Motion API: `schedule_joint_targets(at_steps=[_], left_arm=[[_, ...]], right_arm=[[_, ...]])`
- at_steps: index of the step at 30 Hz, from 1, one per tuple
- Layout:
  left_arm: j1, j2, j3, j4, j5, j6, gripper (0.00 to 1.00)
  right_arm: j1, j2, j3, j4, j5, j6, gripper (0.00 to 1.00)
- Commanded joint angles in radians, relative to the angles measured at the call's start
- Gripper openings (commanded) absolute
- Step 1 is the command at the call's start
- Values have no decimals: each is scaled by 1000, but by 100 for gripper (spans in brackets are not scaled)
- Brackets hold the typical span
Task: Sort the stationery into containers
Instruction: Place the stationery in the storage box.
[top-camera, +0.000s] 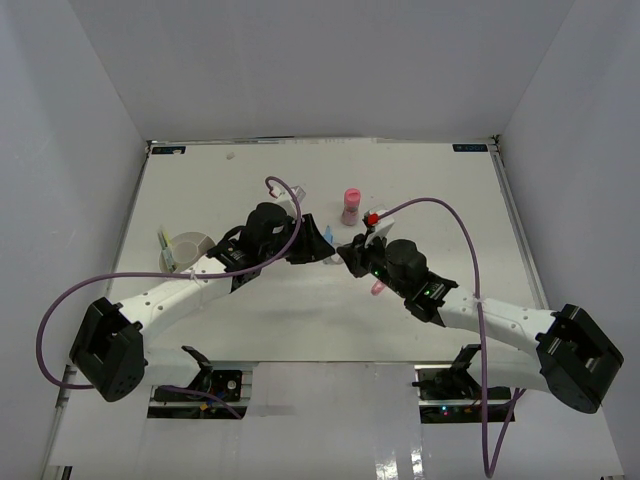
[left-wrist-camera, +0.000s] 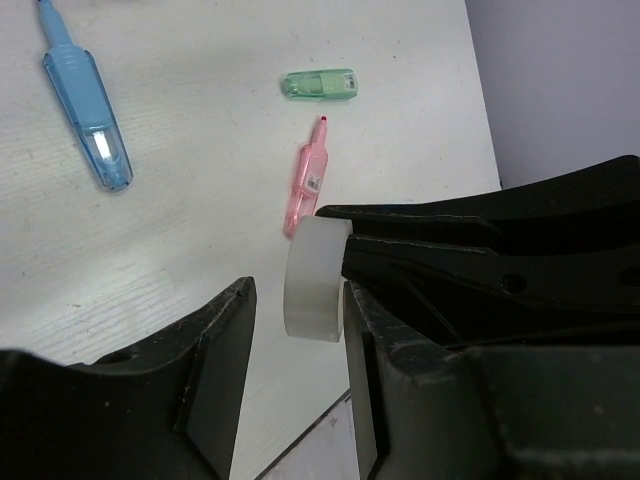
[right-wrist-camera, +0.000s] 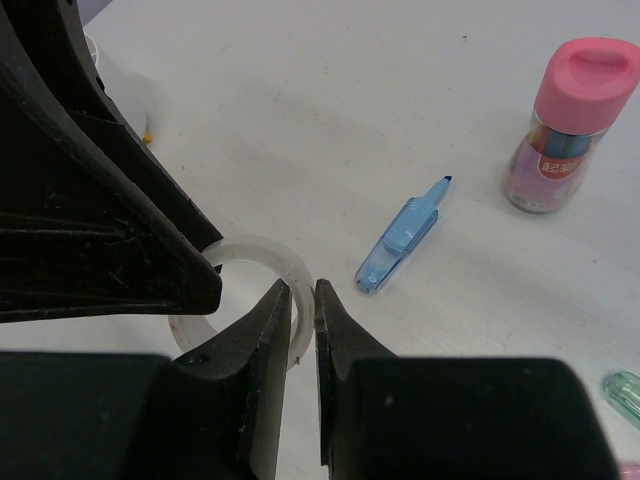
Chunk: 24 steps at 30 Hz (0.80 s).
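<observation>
The table (top-camera: 300, 320) is white, and both arms reach to its middle w/ their tips close together. The left gripper (left-wrist-camera: 292, 320) stands part open: the tape roll (right-wrist-camera: 245, 250) is btw its two fingers, the one finger is touching the roll's side and the other finger (left-wrist-camera: 225, 350) has a gap to it, so there is no grip from this side. The right gripper (right-wrist-camera: 303, 300) is closed narrow on the wall of the same roll, one finger inside the ring and one outside, i.e. it is holding the roll. The roll is translucent and is held well above the table, right btw the two grippers. The white cup (top-camera: 190, 245) is well apart, behind the left gripper and beside its arm. The pink cylinder (right-wrist-camera: 572, 130) stands upright ahead of the right gripper, far to its right. The blue pen (right-wrist-camera: 398, 243) lies flat, near ahead-right of the right gripper. The pink highlighter (left-wrist-camera: 305, 190) lies just ahead of the left gripper, its end nearly at the roll; the green highlighter (left-wrist-camera: 318, 84) is further ahead.
</observation>
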Motion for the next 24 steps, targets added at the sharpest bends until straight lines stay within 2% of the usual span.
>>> schedule_joint_targets(at_steps=[1, 12, 18, 21, 22, 24], left_arm=[[-4, -4, 27, 28, 20, -10, 50], [-3, 5, 23, 30, 37, -10, 42], [-4, -8, 22, 24, 30, 1, 26], [-4, -6, 27, 8, 23, 13, 17], [-4, -8, 32, 5, 20, 15, 16], [-4, -12, 36, -7, 6, 30, 9]], right_arm=[[5, -21, -3, 67, 0, 10, 18], [5, -15, -4, 73, 2, 16, 18], [5, -15, -6, 73, 11, 17, 20], [5, -15, -4, 73, 12, 16, 25], [5, -16, -6, 72, 12, 14, 33], [5, -21, -9, 72, 14, 11, 43]])
